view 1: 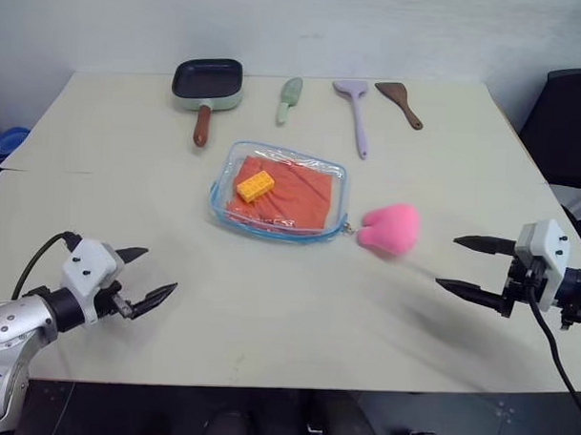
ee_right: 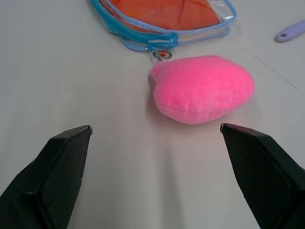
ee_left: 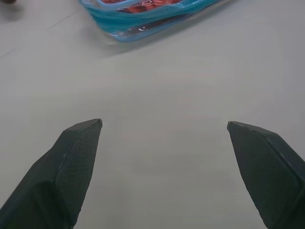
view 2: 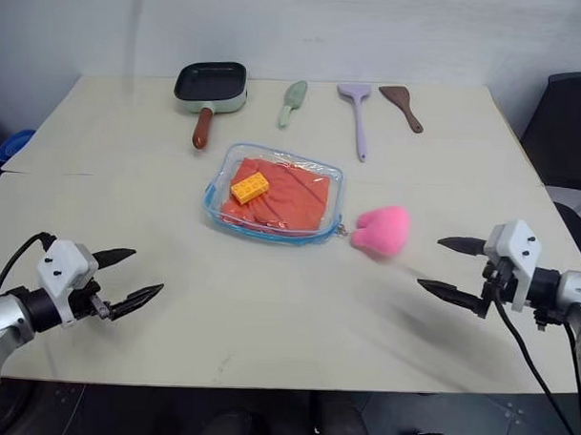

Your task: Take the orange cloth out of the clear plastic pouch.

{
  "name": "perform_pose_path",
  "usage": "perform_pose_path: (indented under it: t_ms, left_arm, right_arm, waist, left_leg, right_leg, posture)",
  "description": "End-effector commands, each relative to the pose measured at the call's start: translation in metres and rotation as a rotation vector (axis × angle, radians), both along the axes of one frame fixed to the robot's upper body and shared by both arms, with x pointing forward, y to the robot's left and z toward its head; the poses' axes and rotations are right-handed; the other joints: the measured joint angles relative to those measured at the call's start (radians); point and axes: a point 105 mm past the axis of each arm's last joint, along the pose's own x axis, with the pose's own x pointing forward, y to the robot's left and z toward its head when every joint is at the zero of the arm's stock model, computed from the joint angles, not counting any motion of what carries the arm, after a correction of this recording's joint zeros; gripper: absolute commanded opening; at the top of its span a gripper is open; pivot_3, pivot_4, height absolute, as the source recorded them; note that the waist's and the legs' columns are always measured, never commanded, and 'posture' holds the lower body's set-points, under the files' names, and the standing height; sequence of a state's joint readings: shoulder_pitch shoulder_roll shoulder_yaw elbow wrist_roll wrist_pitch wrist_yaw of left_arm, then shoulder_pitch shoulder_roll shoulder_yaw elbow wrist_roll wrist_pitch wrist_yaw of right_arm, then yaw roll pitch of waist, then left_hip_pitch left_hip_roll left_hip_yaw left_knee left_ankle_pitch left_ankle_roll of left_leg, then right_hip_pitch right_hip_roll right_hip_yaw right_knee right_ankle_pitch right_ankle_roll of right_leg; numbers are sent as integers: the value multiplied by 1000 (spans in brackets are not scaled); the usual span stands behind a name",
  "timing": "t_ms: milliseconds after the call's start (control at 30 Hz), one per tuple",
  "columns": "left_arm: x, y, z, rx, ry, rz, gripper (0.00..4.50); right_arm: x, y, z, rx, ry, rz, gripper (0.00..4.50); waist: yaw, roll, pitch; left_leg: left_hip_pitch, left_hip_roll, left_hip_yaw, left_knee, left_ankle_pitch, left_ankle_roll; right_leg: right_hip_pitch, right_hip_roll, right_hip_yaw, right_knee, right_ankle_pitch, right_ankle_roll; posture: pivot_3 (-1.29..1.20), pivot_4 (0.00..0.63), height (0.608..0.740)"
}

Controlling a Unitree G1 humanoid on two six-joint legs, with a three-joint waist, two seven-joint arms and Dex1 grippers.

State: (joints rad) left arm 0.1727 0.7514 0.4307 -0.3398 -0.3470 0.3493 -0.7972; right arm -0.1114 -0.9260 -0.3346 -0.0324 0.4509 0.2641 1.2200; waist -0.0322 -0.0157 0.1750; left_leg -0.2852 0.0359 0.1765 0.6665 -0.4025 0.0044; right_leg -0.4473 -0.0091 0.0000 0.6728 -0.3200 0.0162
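- Black-fingered left pincer (view 1: 147,274) and right pincer (view 1: 465,265) hover wide open and empty over the near table (view 1: 296,323).
- A pink plush toy (view 1: 390,228) lies mid-table beside the pouch (view 1: 280,191).
- The orange cloth (view 1: 291,196) sits inside the pouch, a yellow brick (view 1: 254,186) on top.
- A pan (view 1: 208,85) and three utensils line the far edge.

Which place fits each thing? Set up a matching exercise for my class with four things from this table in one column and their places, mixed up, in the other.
Things:
1. yellow brick
2. orange cloth
3. pink plush toy
4. pan

Places:
A. beside the pouch's zipper pull
B. far edge of the table, leftmost of the kitchen tools
C. on top of the clear plastic pouch
D. inside the pouch

Pairs: 1-C, 2-D, 3-A, 4-B
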Motion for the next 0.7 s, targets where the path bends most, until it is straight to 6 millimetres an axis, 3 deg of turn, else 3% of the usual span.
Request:
perform_pose_path:
  t_ms: [33, 300, 700]
  left_arm:
    - [0, -3, 11, 22, -48, -27, 4471]
    - [13, 2, 17, -19, -64, 55, 4471]
    - [14, -6, 16, -48, -40, 36, 4471]
  right_arm:
    - [1, 2, 6, 1, -36, 2, 4500]
    - [1, 1, 4, 7, -34, -28, 4500]
    - [-3, 4, 2, 30, -25, -36, 4500]
  waist:
    - [0, 0, 0]
    - [1, 0, 0]
    - [1, 0, 0]
  left_leg:
    - [0, 0, 0, 0, 0, 0]
    - [0, 0, 0, 0, 0, 0]
    - [0, 0, -1, 0, 0, 0]
  right_leg:
    - [0, 0, 0, 0, 0, 0]
    - [0, 0, 0, 0, 0, 0]
    - [0, 0, -1, 0, 0, 0]
  posture:
    - [0, 150, 740]
    - [0, 150, 740]
    - [0, 150, 740]
